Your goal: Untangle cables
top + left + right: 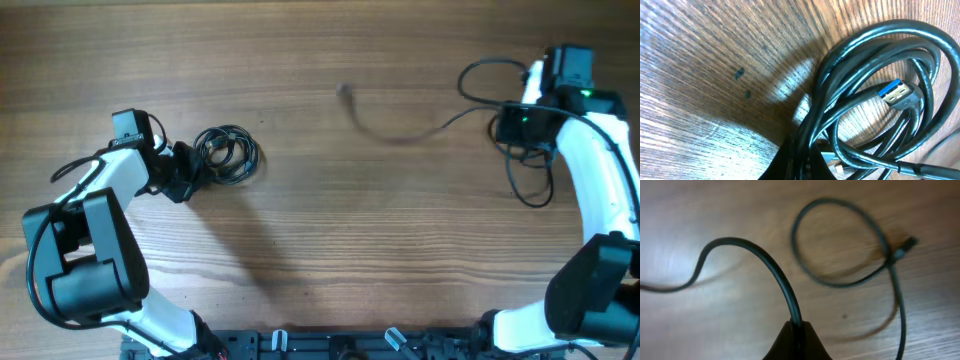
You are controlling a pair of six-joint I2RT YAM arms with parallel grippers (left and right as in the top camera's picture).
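Note:
A coiled bundle of black cables (228,155) lies on the wooden table at the left. My left gripper (190,172) is shut on the bundle's left edge. In the left wrist view the coil (875,95) fills the right side, with a blue USB plug (900,94) inside the loops. A separate black cable (400,132) runs blurred across the upper middle to my right gripper (522,122), which is shut on it. In the right wrist view this cable (765,265) rises from the closed fingers (797,330), and a loop with a plug end (907,244) lies beyond.
The wooden table (330,250) spans the view. Thicker black wires fixed to the right arm (530,185) loop near its wrist. The arm bases stand at the front edge.

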